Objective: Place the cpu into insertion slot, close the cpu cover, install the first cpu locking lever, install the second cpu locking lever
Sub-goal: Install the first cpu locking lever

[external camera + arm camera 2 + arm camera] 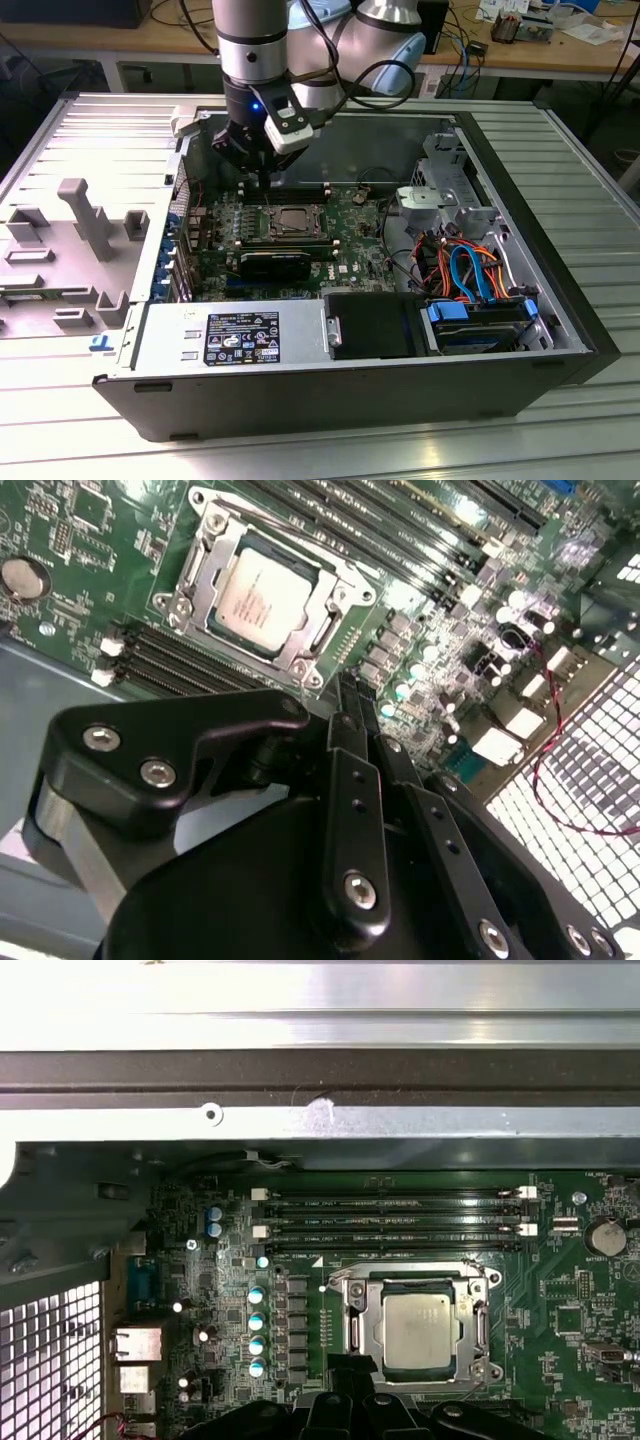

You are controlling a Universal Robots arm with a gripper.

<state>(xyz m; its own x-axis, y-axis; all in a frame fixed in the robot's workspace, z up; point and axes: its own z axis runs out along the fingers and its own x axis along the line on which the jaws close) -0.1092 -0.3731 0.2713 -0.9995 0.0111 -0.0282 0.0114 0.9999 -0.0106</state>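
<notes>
Looking into the open computer case [350, 395] from my remote station, I see the cpu [417, 1330] already lying flat inside the insertion slot [268, 225], its silvery top facing up. The cpu cover [362, 1305] lies flat around it, so the chip shows through the window of the cover.

The gripper [262, 178] hangs over the green board [355, 235]. Its fingers [348, 740] are pressed together with nothing between them. In the exterior view, if I take the slot as the centre of the dial, the gripper stands at about eleven o'clock. It is near the slot but not over it, and I cannot tell if it touches the board.

The long memory slots [395, 1210] run parallel just beside the slot. In the exterior view the grey box with a label [240, 338] is at about seven o'clock from the slot. The bundle of orange and blue cables [465, 270] is at about four o'clock. A grey plastic tray [70, 240] lies outside the case at about nine o'clock.
</notes>
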